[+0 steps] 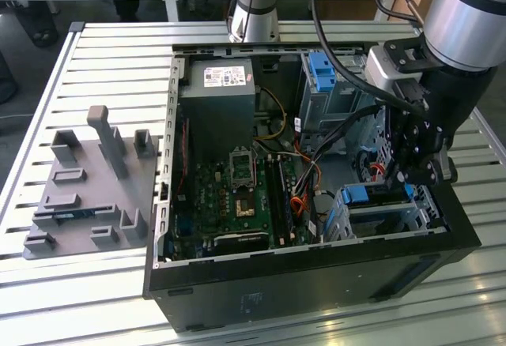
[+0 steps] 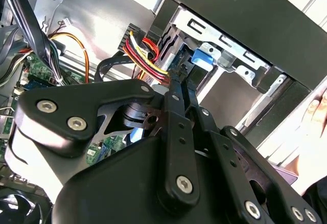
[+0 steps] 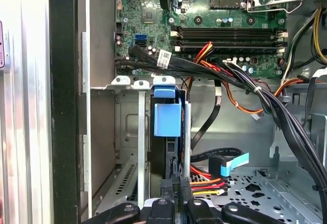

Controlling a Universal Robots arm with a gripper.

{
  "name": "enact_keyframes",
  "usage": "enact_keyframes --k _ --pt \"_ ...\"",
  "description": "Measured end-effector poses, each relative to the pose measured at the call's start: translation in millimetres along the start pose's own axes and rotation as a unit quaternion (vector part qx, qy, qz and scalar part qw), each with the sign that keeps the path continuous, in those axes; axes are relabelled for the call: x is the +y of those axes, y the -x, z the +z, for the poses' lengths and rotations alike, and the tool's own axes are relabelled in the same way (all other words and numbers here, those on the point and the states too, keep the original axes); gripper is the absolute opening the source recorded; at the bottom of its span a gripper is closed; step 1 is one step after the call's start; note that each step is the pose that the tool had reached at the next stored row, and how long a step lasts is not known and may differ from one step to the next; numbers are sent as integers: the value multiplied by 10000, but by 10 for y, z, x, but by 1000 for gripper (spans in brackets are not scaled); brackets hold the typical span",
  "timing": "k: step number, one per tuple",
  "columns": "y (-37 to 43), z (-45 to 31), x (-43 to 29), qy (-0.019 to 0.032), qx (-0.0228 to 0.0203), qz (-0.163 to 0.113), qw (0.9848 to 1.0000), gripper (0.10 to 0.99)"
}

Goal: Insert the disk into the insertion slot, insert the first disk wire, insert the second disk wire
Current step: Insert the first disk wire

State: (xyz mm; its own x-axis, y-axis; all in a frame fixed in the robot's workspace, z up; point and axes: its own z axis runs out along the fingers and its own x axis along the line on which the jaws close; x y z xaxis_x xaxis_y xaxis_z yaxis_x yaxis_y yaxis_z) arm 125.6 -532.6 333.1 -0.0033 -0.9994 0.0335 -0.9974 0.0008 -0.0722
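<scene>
Hand [image 3: 174,187] is down inside the PC case [image 1: 316,283], at the open end of the insertion slot [image 3: 130,132]. Fingers are pinched nearly together, just a thin gap. They appear clamped on the plug end of the red-yellow-black disk wire [image 3: 207,183], right at the edge of the disk [image 3: 167,119]. Can't see whether the plug is fully seated, as the fingers cover the joint.

Disk is already in the slot. Its blue caddy sits between the perforated grey walls with the tab end facing out. In the exterior view that is the low cage in the case corner nearest the exterior view's right, directly under the hand.

The blue-plug disk wire [image 3: 232,163] is not connected. Its plug lies loose on the perforated case floor [image 3: 276,193], beside the slot and apart from the disk.

Black cable bundle [image 3: 265,106] runs from the motherboard [image 3: 225,19] area past the slot, close to the hand but not in its grip.

Further out in the exterior view:
- the taller cage with blue clip [image 1: 320,77] stands at the far side of the case
- the power supply [image 1: 217,101] is toward the exterior view's left of that cage
- the arm [image 1: 466,14] comes in from the exterior view's upper right
- the case rests on a slatted metal table [image 1: 103,54]
- a grey fixture plate [image 1: 87,188] with upright pegs sits on the table, right beside the case on the exterior view's left

A person's hand [image 2: 318,111] shows at the edge of the second wrist view, outside the case wall.
</scene>
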Motion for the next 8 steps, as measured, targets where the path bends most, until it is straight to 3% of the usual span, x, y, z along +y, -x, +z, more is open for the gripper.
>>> enact_keyframes --k 8 --pt "0 15 1 0 -1 0 10000 165"
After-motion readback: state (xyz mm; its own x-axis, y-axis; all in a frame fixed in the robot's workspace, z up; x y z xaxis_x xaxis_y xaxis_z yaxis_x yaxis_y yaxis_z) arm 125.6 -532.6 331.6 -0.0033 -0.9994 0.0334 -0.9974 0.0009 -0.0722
